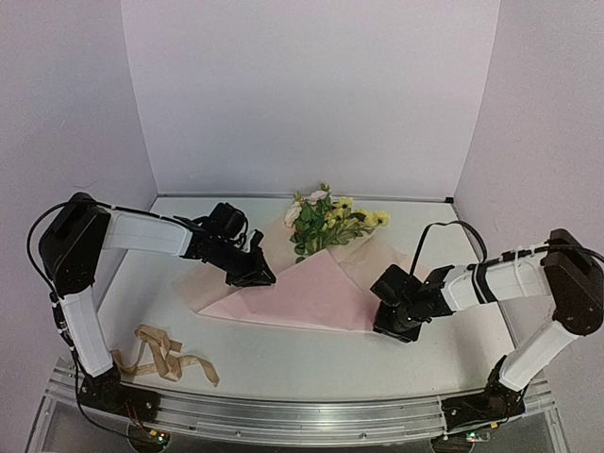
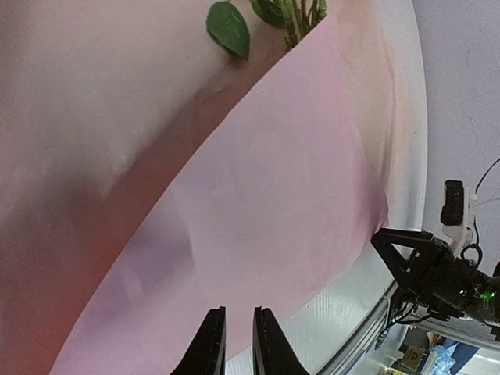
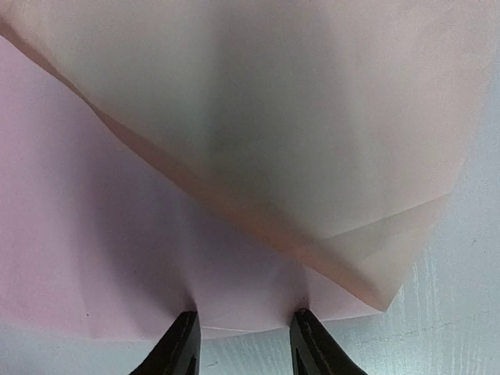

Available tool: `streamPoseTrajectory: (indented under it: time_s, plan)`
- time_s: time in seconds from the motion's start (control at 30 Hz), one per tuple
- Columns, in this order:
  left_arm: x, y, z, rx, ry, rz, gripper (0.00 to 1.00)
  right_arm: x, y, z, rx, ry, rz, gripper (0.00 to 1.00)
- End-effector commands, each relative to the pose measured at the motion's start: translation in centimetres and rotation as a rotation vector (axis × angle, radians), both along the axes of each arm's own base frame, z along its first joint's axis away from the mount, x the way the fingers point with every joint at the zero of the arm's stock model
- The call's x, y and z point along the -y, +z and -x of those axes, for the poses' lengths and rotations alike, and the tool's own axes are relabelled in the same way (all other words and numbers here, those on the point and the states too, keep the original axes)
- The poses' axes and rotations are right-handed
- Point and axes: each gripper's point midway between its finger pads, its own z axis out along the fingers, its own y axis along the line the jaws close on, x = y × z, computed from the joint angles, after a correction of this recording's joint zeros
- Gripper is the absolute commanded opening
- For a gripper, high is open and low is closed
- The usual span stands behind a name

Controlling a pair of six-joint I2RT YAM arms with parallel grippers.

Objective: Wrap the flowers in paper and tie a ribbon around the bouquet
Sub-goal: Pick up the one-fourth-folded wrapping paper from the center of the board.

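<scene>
The flowers (image 1: 326,219) lie at the back centre on the pink paper (image 1: 311,288), which is folded over their stems; a leaf and stems (image 2: 229,27) show above the fold. My left gripper (image 1: 257,276) (image 2: 239,312) sits on the paper's left side, jaws a narrow gap apart, with paper (image 2: 297,172) showing through the gap. My right gripper (image 1: 394,326) (image 3: 245,314) is open wide at the paper's near right corner, both tips pressed onto the sheet (image 3: 117,219), which creases around them. The tan ribbon (image 1: 162,354) lies loosely curled at the front left, away from both grippers.
White walls (image 1: 311,94) close in the table on three sides. An aluminium rail (image 1: 302,415) runs along the front edge by the arm bases. The right arm (image 2: 430,266) shows in the left wrist view beyond the paper's edge.
</scene>
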Motion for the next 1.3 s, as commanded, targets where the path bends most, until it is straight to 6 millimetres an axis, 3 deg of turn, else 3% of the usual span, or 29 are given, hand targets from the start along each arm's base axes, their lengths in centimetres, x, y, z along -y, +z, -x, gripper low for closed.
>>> streamPoseTrajectory:
  time_s: [0.0,0.13,0.23,0.33,0.5,0.83,1.07,1.27]
  plan:
    - [2.1,1.0,-0.8,0.027,-0.033,0.057,0.14,0.0,-0.2,0.1,0.005,-0.047,-0.048,0.41]
    - [2.5,0.6,-0.7,0.017,-0.045,0.059,0.14,0.9,1.3,0.2,0.048,-0.086,-0.08,0.43]
    - [3.4,0.8,-0.8,0.024,-0.066,0.065,0.14,2.4,1.7,1.1,0.065,-0.137,-0.111,0.49]
    - [4.6,1.0,-0.7,0.03,-0.095,0.072,0.14,4.0,1.1,2.4,0.069,-0.19,-0.134,0.56]
    - [6.6,1.1,-0.4,0.033,-0.143,0.075,0.14,4.2,-0.1,2.8,0.076,-0.246,-0.218,0.58]
    - [9.4,1.3,0.7,0.027,-0.194,0.081,0.14,4.9,-1.2,1.3,0.193,-0.385,-0.415,0.58]
    - [10.6,1.2,1.6,0.01,-0.221,0.093,0.14,6.6,-1.6,1.3,0.245,-0.456,-0.414,0.48]
    - [13.5,2.7,4.6,-0.052,-0.307,0.18,0.14,7.0,-1.2,1.0,0.292,-0.45,-0.408,0.35]
